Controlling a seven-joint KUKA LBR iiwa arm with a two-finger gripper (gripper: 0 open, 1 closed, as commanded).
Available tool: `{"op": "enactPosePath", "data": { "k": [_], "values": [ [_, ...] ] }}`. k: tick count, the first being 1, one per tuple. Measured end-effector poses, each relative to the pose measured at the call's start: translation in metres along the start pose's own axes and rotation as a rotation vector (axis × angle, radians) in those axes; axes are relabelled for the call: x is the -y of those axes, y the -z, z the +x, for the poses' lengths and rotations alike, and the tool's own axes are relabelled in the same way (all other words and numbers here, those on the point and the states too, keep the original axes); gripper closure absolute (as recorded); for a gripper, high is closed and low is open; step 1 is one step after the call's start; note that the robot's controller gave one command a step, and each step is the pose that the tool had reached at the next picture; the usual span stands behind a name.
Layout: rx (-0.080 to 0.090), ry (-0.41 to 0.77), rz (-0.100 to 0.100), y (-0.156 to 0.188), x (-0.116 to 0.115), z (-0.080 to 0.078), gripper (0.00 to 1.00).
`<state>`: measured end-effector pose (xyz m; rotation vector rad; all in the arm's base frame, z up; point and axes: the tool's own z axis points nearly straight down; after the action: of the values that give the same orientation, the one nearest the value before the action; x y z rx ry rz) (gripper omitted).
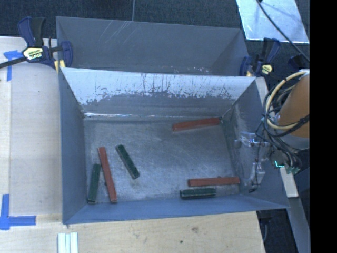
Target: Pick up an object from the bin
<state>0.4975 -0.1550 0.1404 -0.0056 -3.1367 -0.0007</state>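
Observation:
My gripper hangs over the bin's right wall, near the front right corner, with nothing seen in it. Closest to it, on the bin floor just to its left, lies a red-brown bar. A dark green bar lies right in front of that one, parallel to it. Another red-brown bar rests against the back wall, further from the gripper.
On the left of the floor lie a dark green bar set at a slant, a long red-brown bar and a dark green bar by the left wall. The arm with its cables stands outside the bin's right rim.

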Motion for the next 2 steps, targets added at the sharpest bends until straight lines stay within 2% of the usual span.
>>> {"op": "enactPosePath", "data": {
  "k": [1, 2],
  "values": [
    [0.021, 0.140, 0.004, -0.0688, -0.0167, 0.0082, 0.00],
    [0.012, 0.144, 0.003, -0.0695, -0.0172, 0.0113, 1.00]
  ]
}}
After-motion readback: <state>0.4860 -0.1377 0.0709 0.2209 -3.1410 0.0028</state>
